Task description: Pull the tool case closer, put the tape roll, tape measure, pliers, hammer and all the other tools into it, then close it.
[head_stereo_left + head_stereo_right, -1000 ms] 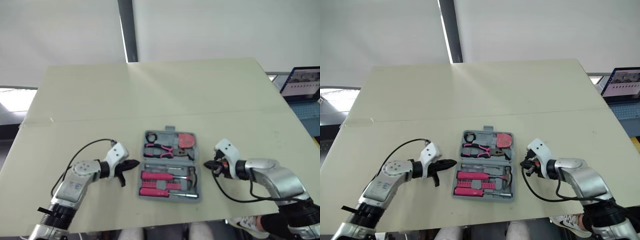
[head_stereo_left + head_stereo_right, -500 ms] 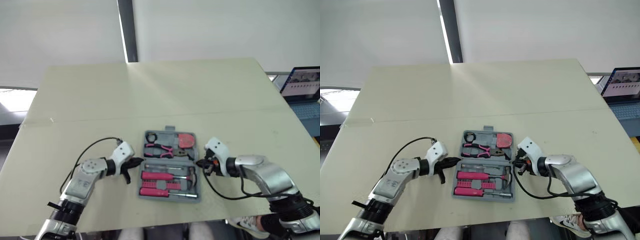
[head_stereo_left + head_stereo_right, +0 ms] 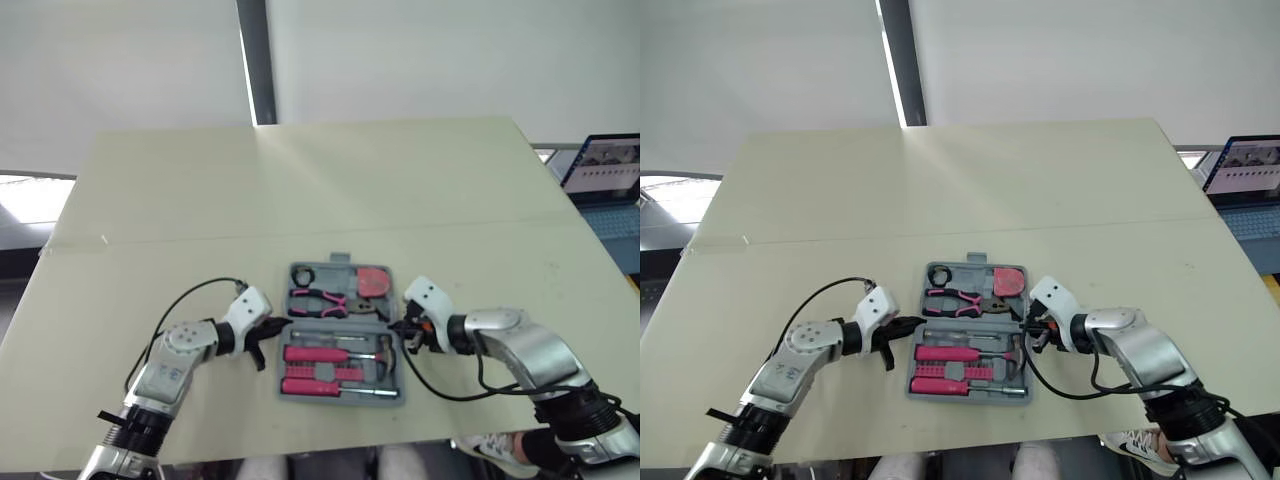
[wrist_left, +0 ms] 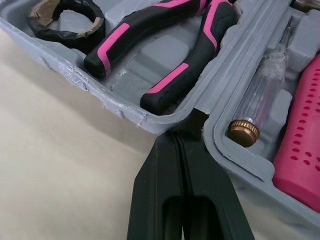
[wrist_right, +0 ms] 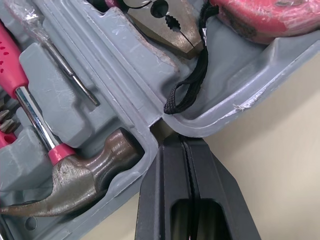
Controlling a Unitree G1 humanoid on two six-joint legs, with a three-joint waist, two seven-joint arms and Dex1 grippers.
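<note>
The grey tool case (image 3: 338, 262) lies open near the table's front edge. Its upper half holds the black tape roll (image 3: 302, 273), the pink-handled pliers (image 3: 320, 299) and the red tape measure (image 3: 373, 281). The lower half holds the hammer (image 3: 378, 350), a pink screwdriver and a clear one. My left gripper (image 4: 181, 135) is shut, its tip touching the case's left side at the hinge notch. My right gripper (image 5: 184, 142) is shut too, its tip against the right-side hinge notch, beside the hammer head (image 5: 85, 175) and the tape measure's black strap (image 5: 192, 75).
A laptop (image 3: 605, 170) stands off the table's right side. A seam (image 3: 200, 238) runs across the table behind the case. The table's front edge lies just below the case.
Both grippers have moved inward from either side until their shut tips reached the case's hinge line. The case itself has stayed in place.
</note>
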